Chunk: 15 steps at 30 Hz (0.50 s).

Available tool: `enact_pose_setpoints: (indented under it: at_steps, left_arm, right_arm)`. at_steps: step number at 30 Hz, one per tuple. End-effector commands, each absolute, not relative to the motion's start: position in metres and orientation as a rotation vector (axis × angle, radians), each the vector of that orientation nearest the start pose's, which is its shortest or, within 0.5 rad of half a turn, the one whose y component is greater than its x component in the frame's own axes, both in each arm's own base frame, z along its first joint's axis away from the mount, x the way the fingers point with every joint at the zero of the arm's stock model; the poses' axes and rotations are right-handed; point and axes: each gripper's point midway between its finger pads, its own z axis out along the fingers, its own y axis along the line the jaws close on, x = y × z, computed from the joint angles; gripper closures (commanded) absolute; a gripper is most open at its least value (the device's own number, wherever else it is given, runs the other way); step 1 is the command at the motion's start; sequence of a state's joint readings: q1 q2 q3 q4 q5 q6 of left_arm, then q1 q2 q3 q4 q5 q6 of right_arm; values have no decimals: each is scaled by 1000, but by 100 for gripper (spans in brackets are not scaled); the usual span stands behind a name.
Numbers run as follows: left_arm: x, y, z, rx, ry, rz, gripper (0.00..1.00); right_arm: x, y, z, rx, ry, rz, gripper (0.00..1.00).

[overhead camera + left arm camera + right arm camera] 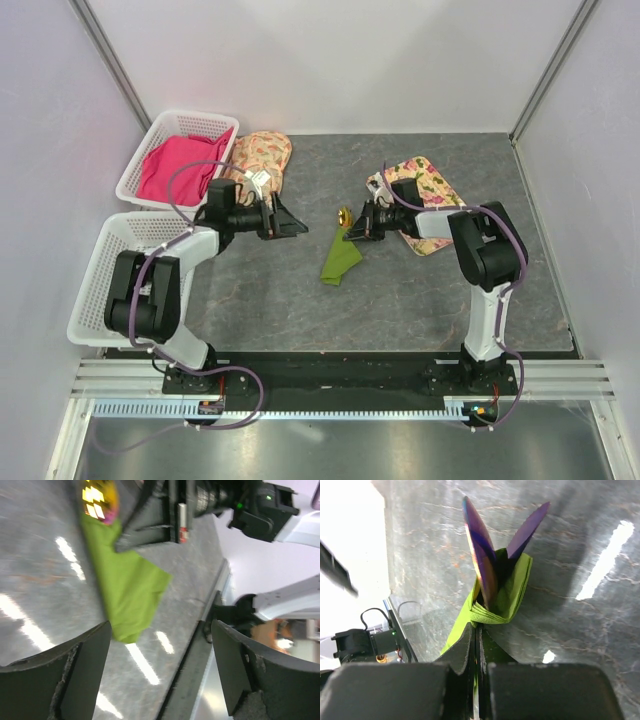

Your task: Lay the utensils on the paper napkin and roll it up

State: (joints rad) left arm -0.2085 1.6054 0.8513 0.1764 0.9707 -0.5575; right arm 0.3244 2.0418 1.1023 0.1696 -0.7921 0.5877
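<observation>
The lime-green paper napkin (341,258) lies folded on the grey table, with the utensils tucked into it. In the right wrist view two dark blue-purple utensil ends (480,550) stick out of the napkin's folded edge (507,597). A shiny yellow-gold end (344,216) shows at the napkin's far tip, also in the left wrist view (100,497). My right gripper (477,630) is shut on the napkin's edge and holds it low over the table (352,233). My left gripper (290,222) is open and empty, left of the napkin (127,590), jaws wide apart (161,630).
A white basket (150,160) with a pink cloth (180,165) stands at the back left, a second white basket (100,285) at the left edge. A floral mat (265,155) lies beside the basket, another (430,190) under the right arm.
</observation>
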Motion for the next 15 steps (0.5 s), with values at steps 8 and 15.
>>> enact_pose_setpoints:
  at_steps: [8,15]
  left_arm:
    - [338,-187,168,432,1990,-1313,8]
    - [350,-177,173,491,1924,-1162,5]
  right_arm:
    - [380,285,111,-249,2213,1444,100]
    - [378,289,139,-301,2147,1472,100]
